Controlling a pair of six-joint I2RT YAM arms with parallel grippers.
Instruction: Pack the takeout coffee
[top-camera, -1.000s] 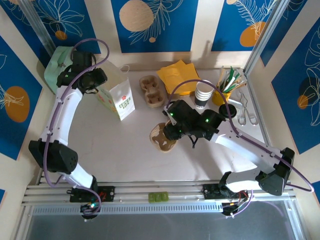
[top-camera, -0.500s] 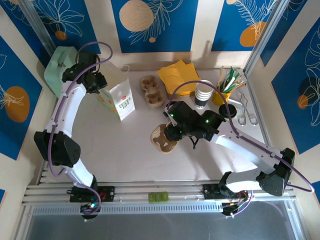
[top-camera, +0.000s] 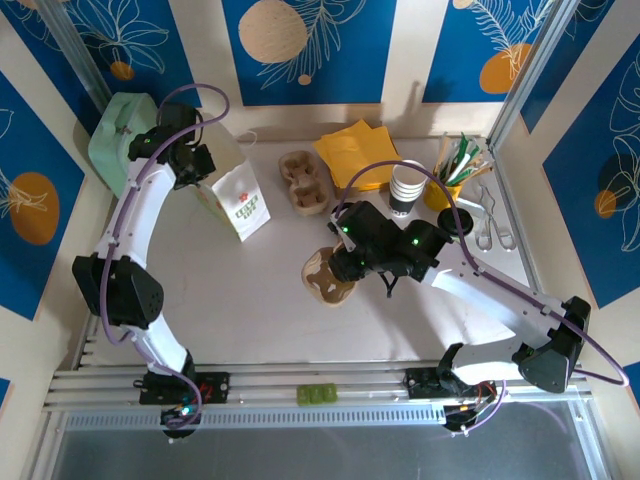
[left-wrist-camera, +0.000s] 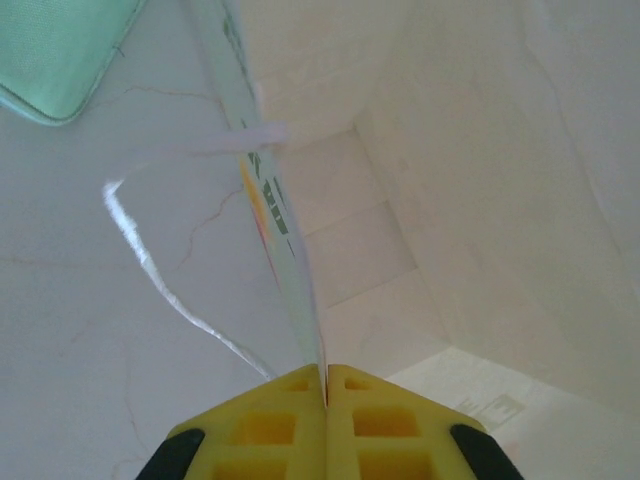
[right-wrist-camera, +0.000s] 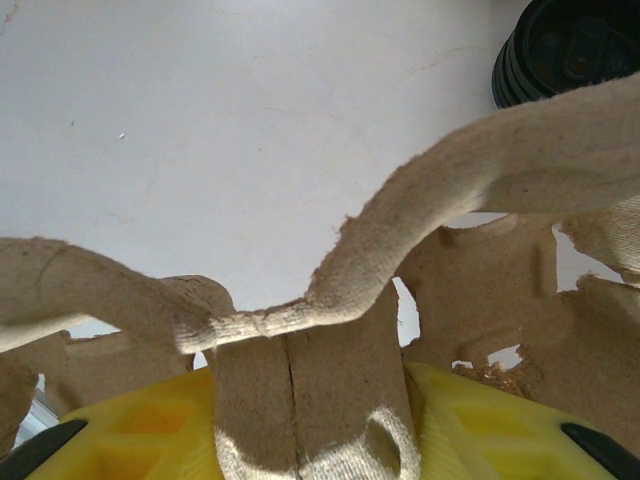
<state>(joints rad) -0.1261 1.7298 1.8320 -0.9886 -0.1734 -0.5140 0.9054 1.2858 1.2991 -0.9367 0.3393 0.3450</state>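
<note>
The takeout coffee (top-camera: 461, 222) shows as a round black lid at the right, beside my right arm; its lid (right-wrist-camera: 565, 45) also appears in the right wrist view, with the cup's side hidden. My right gripper (top-camera: 341, 264) (right-wrist-camera: 310, 400) is shut on the middle ridge of a brown pulp cup carrier (top-camera: 324, 276) (right-wrist-camera: 450, 190) at the table's centre. A white paper bag (top-camera: 240, 204) with green print stands open at the back left. My left gripper (top-camera: 197, 161) (left-wrist-camera: 326, 376) is shut on the bag's top edge (left-wrist-camera: 285, 260), one yellow finger inside and one outside.
A second pulp carrier (top-camera: 304, 182) lies behind the held one, next to yellow napkins (top-camera: 355, 150). A stack of white-rimmed dark cups (top-camera: 406, 188) and a yellow cup of straws (top-camera: 446, 186) stand back right. Metal tongs (top-camera: 494, 226) lie far right, a pale green box (top-camera: 112, 140) far left.
My left gripper has come down onto the bag's rim and closed on it. The right gripper and its carrier have stayed put.
</note>
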